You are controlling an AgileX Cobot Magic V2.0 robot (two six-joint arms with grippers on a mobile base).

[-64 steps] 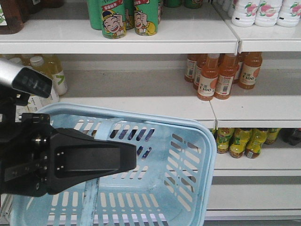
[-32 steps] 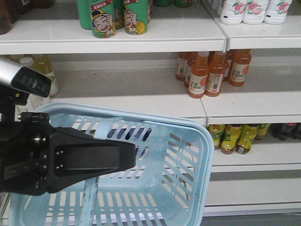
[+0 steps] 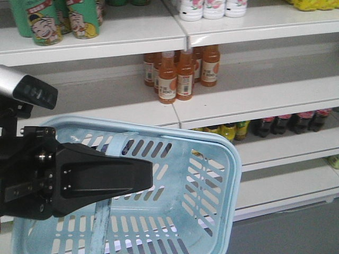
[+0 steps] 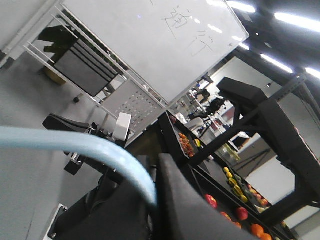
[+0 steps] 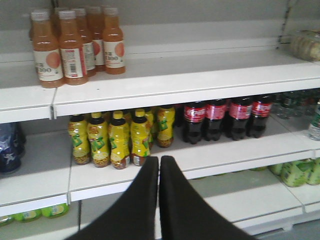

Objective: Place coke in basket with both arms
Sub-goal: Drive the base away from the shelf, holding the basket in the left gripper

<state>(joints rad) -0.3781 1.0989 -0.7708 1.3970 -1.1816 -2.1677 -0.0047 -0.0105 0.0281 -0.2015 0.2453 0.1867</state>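
Nearest the camera, well in front of the coke and to its left, the left pincer [image 4: 153, 172] is clamped on a pale blue bar of the one basket [image 3: 159, 132]. The bar runs in between its two black fingers; whether it is rim or handle I cannot tell. The basket hangs tilted with its open mouth showing, and nothing can be seen inside it.

The right pincer [image 5: 159, 161] is also in front of the coke, lower and slightly to its left. Its two fingers are pressed together with nothing between them, and it does not touch the coke.

The coke [image 5: 216, 117] is four dark bottles with red labels and red caps. They stand upright, shoulder to shoulder in a row, on a white shelf [image 5: 210, 152].

Just left of the coke on the same board stand at least five yellow-green bottles [image 5: 119, 142]. One board above the coke and to its left is a cluster of at least five orange-juice bottles [image 5: 70, 50].

Farthest up, two boards above the coke, are three white bottles [image 3: 204, 8]. Far to their left are at least three green cans [image 3: 45, 24] with cartoon faces.
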